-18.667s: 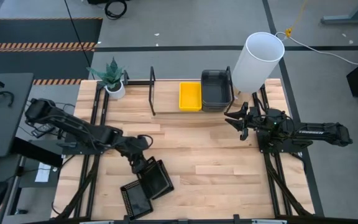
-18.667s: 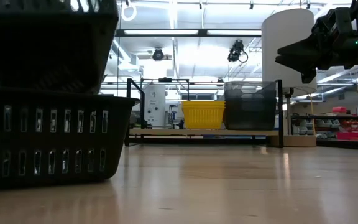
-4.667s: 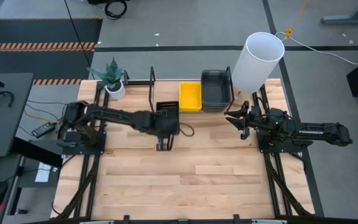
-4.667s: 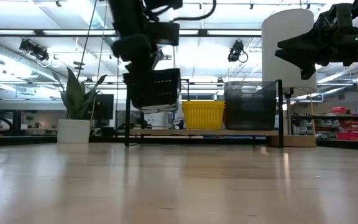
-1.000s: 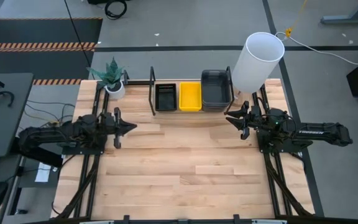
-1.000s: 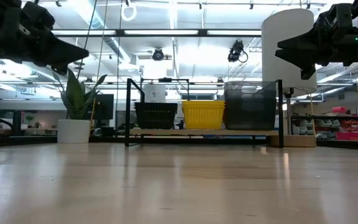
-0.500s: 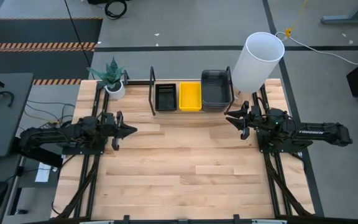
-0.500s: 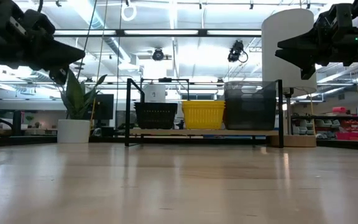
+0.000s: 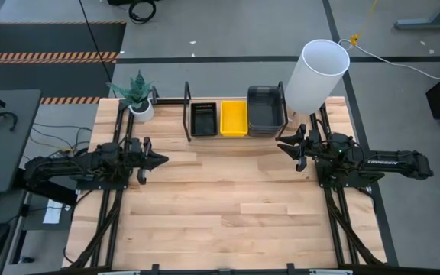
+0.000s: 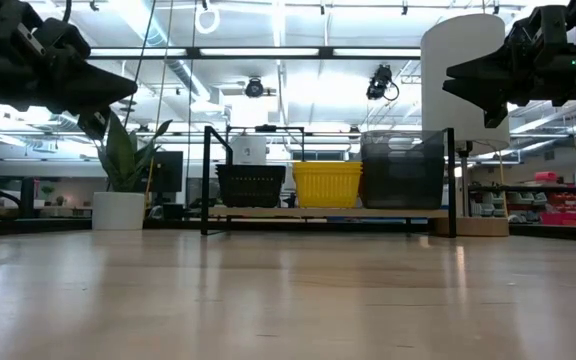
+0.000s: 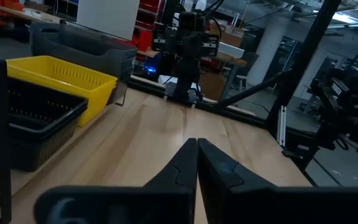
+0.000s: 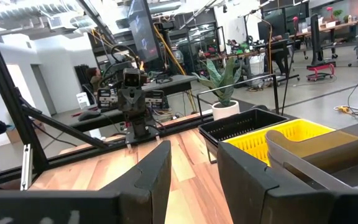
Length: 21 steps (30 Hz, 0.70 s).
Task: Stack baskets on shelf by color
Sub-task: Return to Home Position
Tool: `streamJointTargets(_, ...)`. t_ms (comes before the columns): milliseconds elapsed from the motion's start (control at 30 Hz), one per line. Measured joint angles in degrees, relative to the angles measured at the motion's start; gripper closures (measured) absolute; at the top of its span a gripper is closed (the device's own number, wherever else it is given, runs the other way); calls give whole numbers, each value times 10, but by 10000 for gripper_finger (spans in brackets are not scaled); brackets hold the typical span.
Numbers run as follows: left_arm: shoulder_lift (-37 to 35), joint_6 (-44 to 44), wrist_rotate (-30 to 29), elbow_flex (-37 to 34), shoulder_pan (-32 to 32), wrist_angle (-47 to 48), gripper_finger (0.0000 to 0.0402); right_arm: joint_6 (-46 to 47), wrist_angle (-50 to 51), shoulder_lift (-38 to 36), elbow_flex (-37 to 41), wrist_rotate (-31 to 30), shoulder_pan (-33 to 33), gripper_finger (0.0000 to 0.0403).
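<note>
The shelf (image 9: 235, 138) stands at the table's far edge, framed by black bars. On its board, side by side from left to right, rest a black perforated basket stack (image 9: 203, 120), a yellow stack (image 9: 234, 118) and a smoky grey stack (image 9: 266, 109). The low view shows them too: black (image 10: 250, 185), yellow (image 10: 326, 184), grey (image 10: 401, 168). My left gripper (image 9: 163, 160) hovers shut over the table's left side, holding nothing. My right gripper (image 9: 279, 143) hovers open at the right side, in front of the shelf's right end.
A tall white cylinder (image 9: 315, 75) stands at the far right corner beside the shelf. A potted plant (image 9: 138, 98) sits at the far left corner. The plank tabletop (image 9: 228, 214) spreads bare in front of the shelf. People stand in the room beyond the table.
My left gripper has moved toward the table's far edge, staying shut. Baskets and right arm have kept still.
</note>
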<state>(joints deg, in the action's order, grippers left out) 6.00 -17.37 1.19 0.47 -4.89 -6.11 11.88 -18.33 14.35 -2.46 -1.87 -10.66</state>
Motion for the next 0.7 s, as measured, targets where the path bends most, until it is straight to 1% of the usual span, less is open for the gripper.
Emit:
streamJointTargets(133,0,0,0,0,0,0,387,0,0,0,0,0,0,267)
streamJointTargets(433,0,0,0,0,0,0,372,0,0,0,0,0,0,267)
streamJointTargets(700,0,0,0,0,0,0,382,0,0,0,0,0,0,267)
